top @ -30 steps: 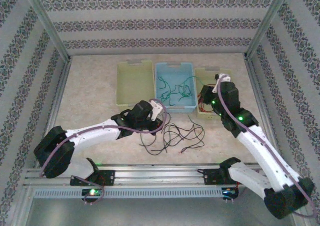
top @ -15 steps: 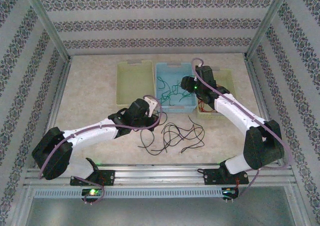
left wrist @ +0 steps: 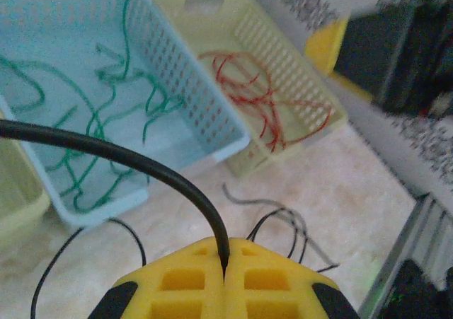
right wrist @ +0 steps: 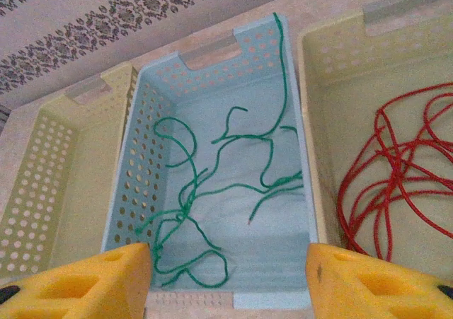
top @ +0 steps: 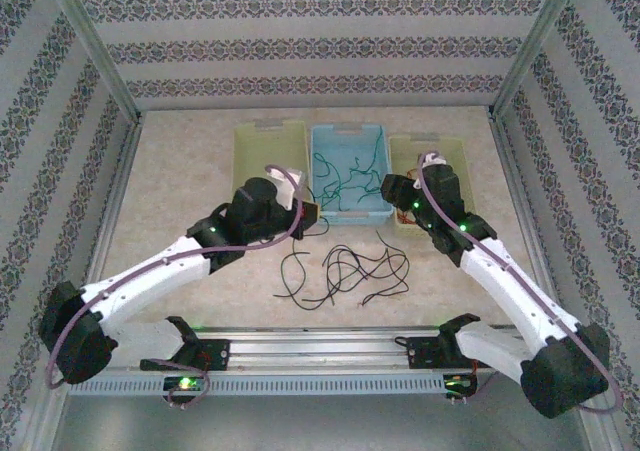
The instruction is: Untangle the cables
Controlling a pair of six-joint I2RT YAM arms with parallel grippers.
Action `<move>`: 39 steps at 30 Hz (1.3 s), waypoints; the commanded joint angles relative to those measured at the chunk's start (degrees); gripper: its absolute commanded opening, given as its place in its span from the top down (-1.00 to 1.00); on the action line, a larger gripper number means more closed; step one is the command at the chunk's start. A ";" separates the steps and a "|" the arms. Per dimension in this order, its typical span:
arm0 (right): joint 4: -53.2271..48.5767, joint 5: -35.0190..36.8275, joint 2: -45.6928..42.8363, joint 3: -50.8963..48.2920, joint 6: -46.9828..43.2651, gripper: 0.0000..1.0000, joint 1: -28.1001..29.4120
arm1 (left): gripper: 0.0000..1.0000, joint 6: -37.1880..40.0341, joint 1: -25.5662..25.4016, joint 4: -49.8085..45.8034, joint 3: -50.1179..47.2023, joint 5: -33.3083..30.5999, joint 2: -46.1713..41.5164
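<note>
- My left gripper (left wrist: 225, 266) has its two yellow fingers pressed tight together on a black cable (left wrist: 166, 176). The cable comes up out of the pinch and bends away to the left.
- My right gripper (right wrist: 226, 280) has its yellow fingers wide apart, with nothing between them. It hangs over the near end of the blue basket (right wrist: 141, 170).
- Three baskets with little holes in their walls stand side by side at the far part of the table (top: 180, 191).
- The blue basket is the middle one. The green cables (right wrist: 283, 85) lie curled on its floor, and one strand climbs up the far wall.
- The yellow-green basket on the right (right wrist: 340, 57) holds the red cables (right wrist: 388, 192), lying in loose loops.
- The yellow-green basket on the left (right wrist: 64, 177) shows its pale floor and dotted wall.
- The other black cables (top: 350, 271) lie in a loose tangle on the table, in front of the baskets and between my two arms.
- From above, my left gripper is just in front of the blue basket's near left corner, and my right gripper is by that basket's near right corner.
</note>
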 commanded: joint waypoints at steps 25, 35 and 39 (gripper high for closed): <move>-4.51 -0.36 -10.66 -6.10 1.13 -0.14 1.55 | 1.00 6.75 21.23 -17.68 53.66 -5.14 19.78; -5.83 -1.84 -12.22 -7.06 0.39 -0.13 1.50 | 1.00 1.08 25.58 -13.14 36.75 -1.28 23.16; -5.72 -1.97 -12.23 -7.67 0.55 -0.13 1.55 | 1.00 -0.61 26.66 -10.10 30.84 0.18 23.93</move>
